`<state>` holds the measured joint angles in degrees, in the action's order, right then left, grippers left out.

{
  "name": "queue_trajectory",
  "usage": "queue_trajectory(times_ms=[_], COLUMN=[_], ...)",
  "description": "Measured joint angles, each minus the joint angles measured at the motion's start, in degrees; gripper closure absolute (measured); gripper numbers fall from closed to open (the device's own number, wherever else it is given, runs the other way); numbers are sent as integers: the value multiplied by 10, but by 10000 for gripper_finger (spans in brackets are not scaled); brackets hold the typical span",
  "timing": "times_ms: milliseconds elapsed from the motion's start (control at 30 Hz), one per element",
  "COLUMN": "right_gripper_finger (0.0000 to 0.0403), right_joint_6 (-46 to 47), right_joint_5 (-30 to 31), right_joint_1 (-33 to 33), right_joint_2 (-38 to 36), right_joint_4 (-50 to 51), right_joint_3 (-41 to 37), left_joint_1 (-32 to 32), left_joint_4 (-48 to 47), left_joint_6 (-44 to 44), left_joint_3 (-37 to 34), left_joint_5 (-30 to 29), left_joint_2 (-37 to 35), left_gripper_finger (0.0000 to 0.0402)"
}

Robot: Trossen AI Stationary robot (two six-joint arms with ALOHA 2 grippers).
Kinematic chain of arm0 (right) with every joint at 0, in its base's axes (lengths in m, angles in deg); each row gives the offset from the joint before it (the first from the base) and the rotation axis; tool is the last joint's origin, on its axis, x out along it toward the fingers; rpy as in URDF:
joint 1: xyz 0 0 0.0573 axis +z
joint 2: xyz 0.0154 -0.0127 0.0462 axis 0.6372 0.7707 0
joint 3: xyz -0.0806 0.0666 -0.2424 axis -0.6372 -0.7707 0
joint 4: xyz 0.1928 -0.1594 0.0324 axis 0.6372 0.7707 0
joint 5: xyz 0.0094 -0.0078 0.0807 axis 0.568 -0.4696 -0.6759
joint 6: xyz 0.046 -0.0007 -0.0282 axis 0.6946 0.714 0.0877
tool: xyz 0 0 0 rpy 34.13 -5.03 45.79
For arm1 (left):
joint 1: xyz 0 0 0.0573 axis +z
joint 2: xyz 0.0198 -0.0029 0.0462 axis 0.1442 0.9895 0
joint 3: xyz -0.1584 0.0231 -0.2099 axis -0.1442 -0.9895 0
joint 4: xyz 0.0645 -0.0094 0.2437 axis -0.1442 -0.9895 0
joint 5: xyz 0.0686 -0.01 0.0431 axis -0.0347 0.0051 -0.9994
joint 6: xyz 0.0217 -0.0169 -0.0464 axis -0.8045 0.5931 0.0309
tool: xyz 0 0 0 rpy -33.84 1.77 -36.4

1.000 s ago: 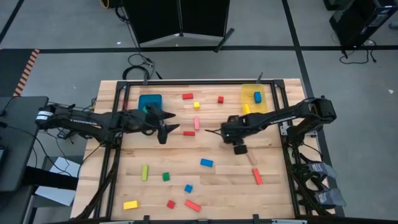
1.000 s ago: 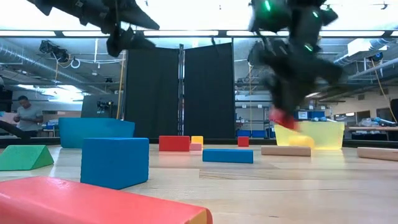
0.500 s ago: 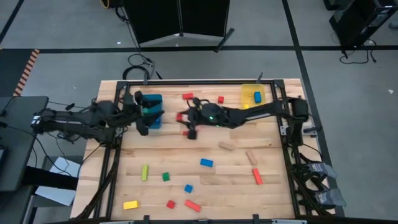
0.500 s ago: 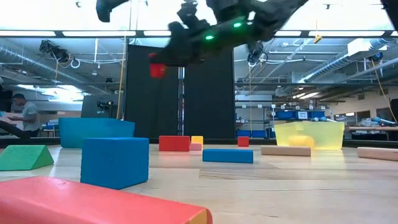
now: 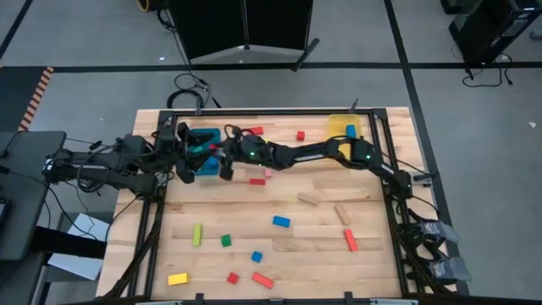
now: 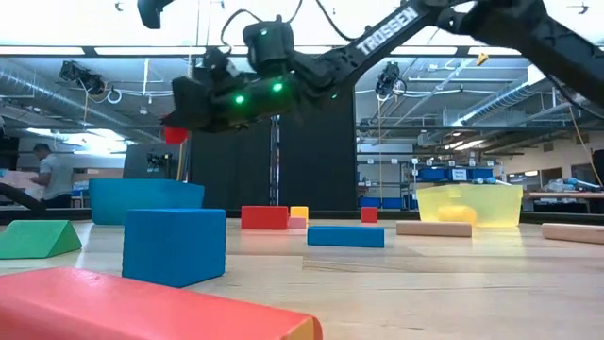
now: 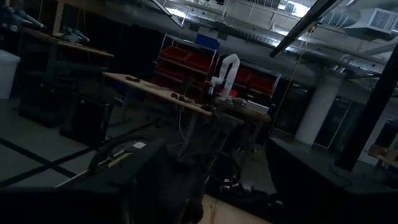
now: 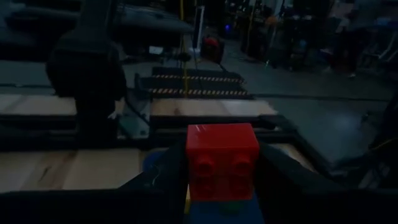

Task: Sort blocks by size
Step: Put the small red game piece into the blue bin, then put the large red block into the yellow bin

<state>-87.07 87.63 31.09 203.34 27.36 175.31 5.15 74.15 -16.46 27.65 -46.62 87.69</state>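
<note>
Red cube [image 8: 222, 162] is pinched in the right gripper [image 5: 225, 151] over the blue bin [image 5: 203, 138] at upper left, while many blocks [image 5: 281, 222] lie unsorted; the left gripper's opening I cannot tell.

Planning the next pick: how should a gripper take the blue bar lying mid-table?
Probably from straight above, closing across the short width of the blue bar at its middle. It lies flat on the table with open wood all around, so both long sides look free for the fingers.
</note>
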Motion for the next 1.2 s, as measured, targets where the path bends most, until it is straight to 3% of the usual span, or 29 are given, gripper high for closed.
queue_trajectory(times_ms=[433, 500, 633, 767, 933, 1067, 1200], right_gripper_finger=[249, 213, 105, 76, 120, 162, 183], right_joint_6=[59, 60, 62, 54, 32, 13, 0], right_joint_5=[-20, -20, -19, 8, 11, 19, 42], right_joint_1=[-10, -11, -15, -15, -14, -14, -15], right_joint_2=[122, 122, 114, 91, 7, -113, -250], right_joint_4=[47, 46, 58, 27, -38, -158, -243], right_joint_3=[162, 165, 165, 146, 18, -186, -397], left_joint_1=[0, 0, 0, 0, 0, 0, 10], left_joint_4=[-1, -2, -8, -29, -86, -164, -221], left_joint_6=[2, 2, 3, 3, 14, 26, 39], left_joint_3=[0, 0, 0, 0, 0, 0, -1], left_joint_5=[3, 3, 3, 3, 1, -25, -51], left_joint_2=[0, 0, 0, 0, 4, 29, 109], left_gripper_finger=[120, 120, 120, 120, 120, 121, 134])
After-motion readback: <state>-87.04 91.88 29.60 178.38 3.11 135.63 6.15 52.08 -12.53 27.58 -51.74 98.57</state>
